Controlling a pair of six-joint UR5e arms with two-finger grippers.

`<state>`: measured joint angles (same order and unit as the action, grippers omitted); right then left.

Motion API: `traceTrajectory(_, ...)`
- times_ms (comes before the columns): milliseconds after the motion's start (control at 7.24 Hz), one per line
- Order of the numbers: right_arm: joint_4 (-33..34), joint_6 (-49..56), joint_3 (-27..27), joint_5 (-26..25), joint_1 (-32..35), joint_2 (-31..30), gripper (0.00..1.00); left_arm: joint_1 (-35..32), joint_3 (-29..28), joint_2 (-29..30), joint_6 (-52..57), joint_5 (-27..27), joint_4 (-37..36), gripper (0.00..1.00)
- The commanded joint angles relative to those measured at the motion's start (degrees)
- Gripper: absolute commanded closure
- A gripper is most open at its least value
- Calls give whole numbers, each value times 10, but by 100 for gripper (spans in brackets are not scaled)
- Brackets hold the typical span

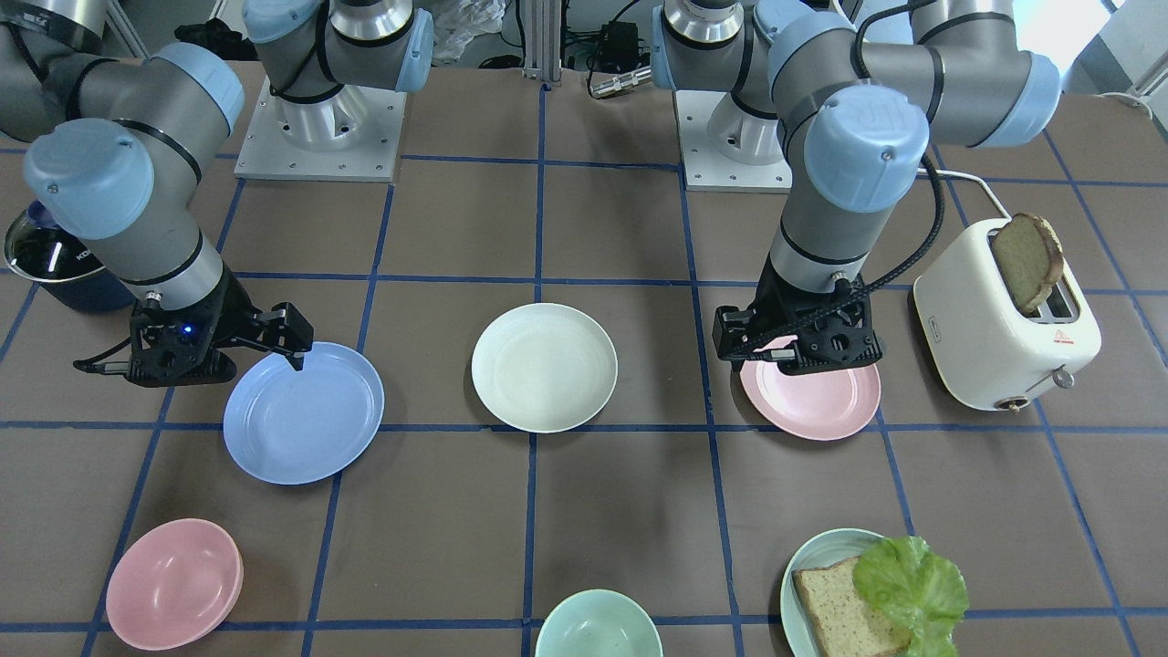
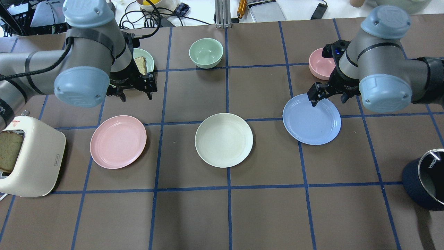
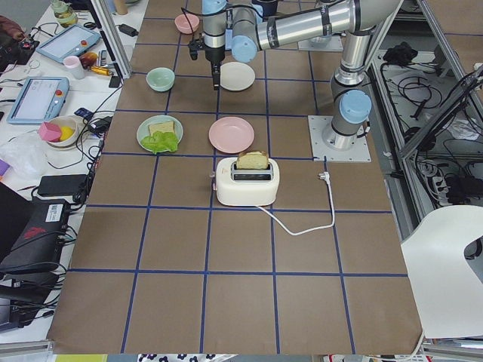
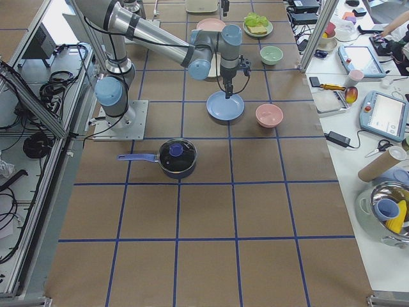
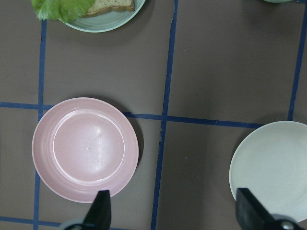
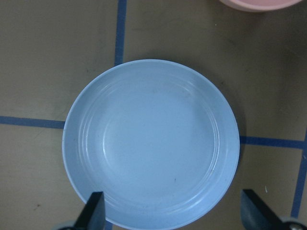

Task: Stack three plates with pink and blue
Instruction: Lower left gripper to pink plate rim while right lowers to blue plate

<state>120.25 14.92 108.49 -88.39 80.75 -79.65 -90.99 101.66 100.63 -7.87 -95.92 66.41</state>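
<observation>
Since all three plates lie flat and apart in a row along the middle of the counter (image 2: 263,215), parallel to its long edges, I judge the task to be at its first reach, with nothing stacked yet.

Toward the left end is the pink plate (image 2: 118,141). The left hand (image 2: 136,96) hangs well above it with its fingers spread wide and holding nothing. In its wrist view it sits off toward the cream plate (image 2: 223,140) at the row's centre, so it would need to shift sideways before lowering. Toward the right end is the blue plate (image 2: 311,119). The right hand (image 2: 328,100) hovers over its operator-side rim, fingers also wide apart and empty, and looks better lined up.

The next move probably calls for one hand to drop and pinch a rim, which is awkward on a shallow plate that lies flat. If both plates are bound for the cream one, the arms should go in turn.

A white toaster (image 2: 33,159) with a bread slice (image 2: 8,151) stands just beside the pink plate. Near the operators' edge are a plate of bread and lettuce (image 1: 803,557), a green bowl (image 2: 205,52) and a pink bowl (image 2: 319,64). The pink bowl is close behind the right hand. A dark saucepan (image 2: 426,184) stands clear of the row, toward the robot-side edge.
</observation>
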Motion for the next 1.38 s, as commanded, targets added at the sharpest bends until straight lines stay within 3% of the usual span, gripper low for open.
traceTrajectory(0,28,41,1,1,-38,33,0,-1,31,30,-38,-10,-27,24)
traceTrajectory(138,38,54,2,4,-50,44,0,-2,35,37,-52,-11,-27,28)
traceTrajectory(276,39,55,2,4,-52,53,0,-2,37,43,-97,-10,-26,43)
traceTrajectory(691,67,57,3,-1,-57,109,1,-2,60,59,-118,-13,-29,42)
traceTrajectory(829,69,64,3,0,-65,120,9,-2,60,68,-128,-31,-29,43)
traceTrajectory(967,69,77,4,1,-79,130,23,-2,59,75,-140,-42,-29,43)
traceTrajectory(1244,87,81,20,6,-83,129,60,3,58,82,-142,-46,-30,43)
